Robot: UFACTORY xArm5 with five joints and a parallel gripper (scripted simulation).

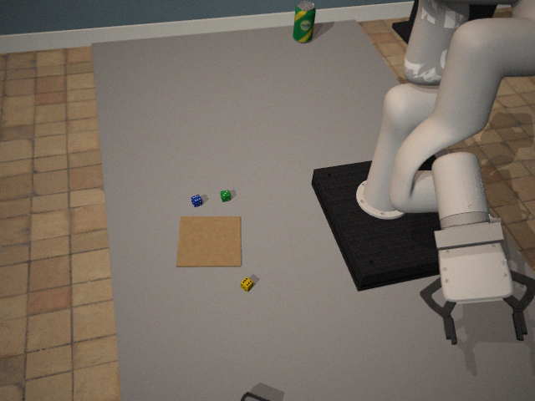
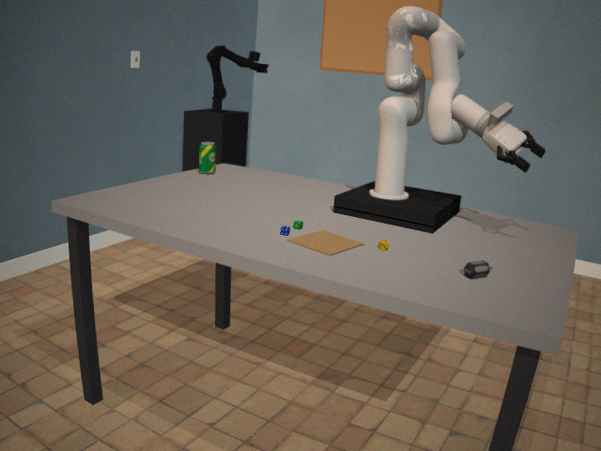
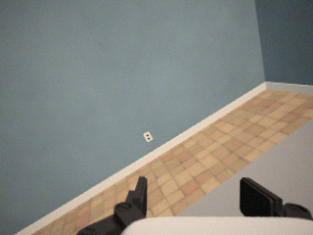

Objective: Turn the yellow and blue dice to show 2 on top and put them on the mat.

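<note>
The yellow die [image 1: 247, 283] [image 2: 383, 245] lies on the table just off the near right corner of the tan mat [image 1: 209, 241] [image 2: 325, 242]. Its top face shows several pips. The blue die [image 1: 196, 200] [image 2: 285, 230] lies off the mat, beyond its far edge in the top view, with several pips on top. The green die [image 1: 225, 195] [image 2: 298, 225] lies to its right, also off the mat; its top number is too small to tell. My gripper [image 1: 486, 338] [image 2: 531, 161] [image 3: 193, 193] is open and empty, high up and far right of all dice.
The black base plate [image 1: 341, 224] [image 2: 378, 213] of the arm stands right of the mat. A green can [image 1: 303, 22] [image 2: 208, 158] stands at the table's far end. A small dark object [image 2: 477, 269] lies near the front right. The wrist view shows wall, floor and a table edge.
</note>
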